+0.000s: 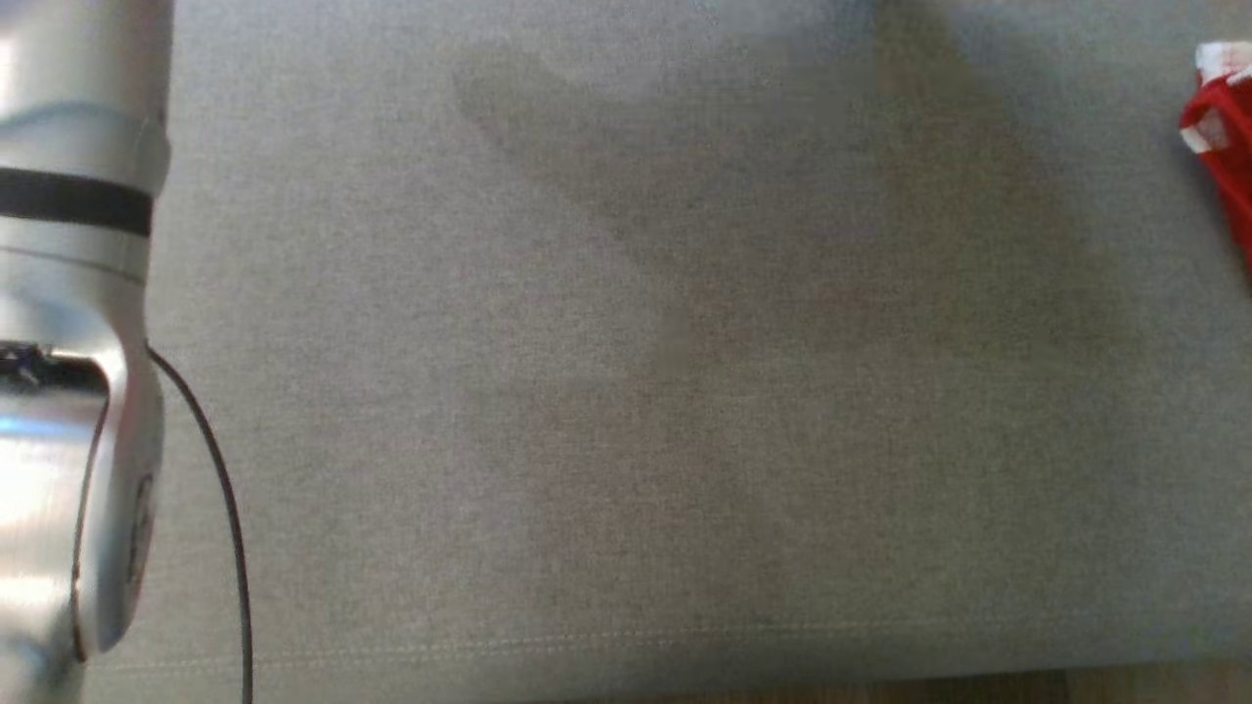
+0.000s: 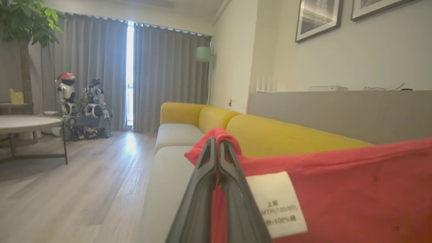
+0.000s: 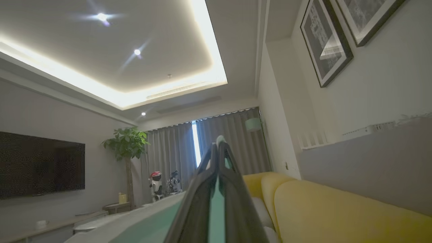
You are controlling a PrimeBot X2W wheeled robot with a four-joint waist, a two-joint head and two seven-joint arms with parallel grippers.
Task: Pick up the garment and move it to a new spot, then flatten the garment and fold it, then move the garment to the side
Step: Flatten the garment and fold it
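Note:
The garment (image 2: 337, 189) is red cloth with a white care label (image 2: 276, 202). My left gripper (image 2: 217, 141) is shut on its upper edge, and a red fold pokes out past the fingertips. From there the cloth stretches away to the right, above the sofa. At the far right edge of the head view a red piece with white trim lies on the grey seat. My right gripper (image 3: 218, 146) is shut, with a pale teal cloth (image 3: 155, 226) pinched between its fingers and spreading to the lower left.
My silver left forearm (image 1: 78, 293) and its black cable run down the head view's left side over the grey sofa seat (image 1: 626, 391). The yellow sofa back (image 2: 287, 135) lies to the right. A round table (image 2: 23, 123) and a parked robot (image 2: 84, 111) stand on the wood floor.

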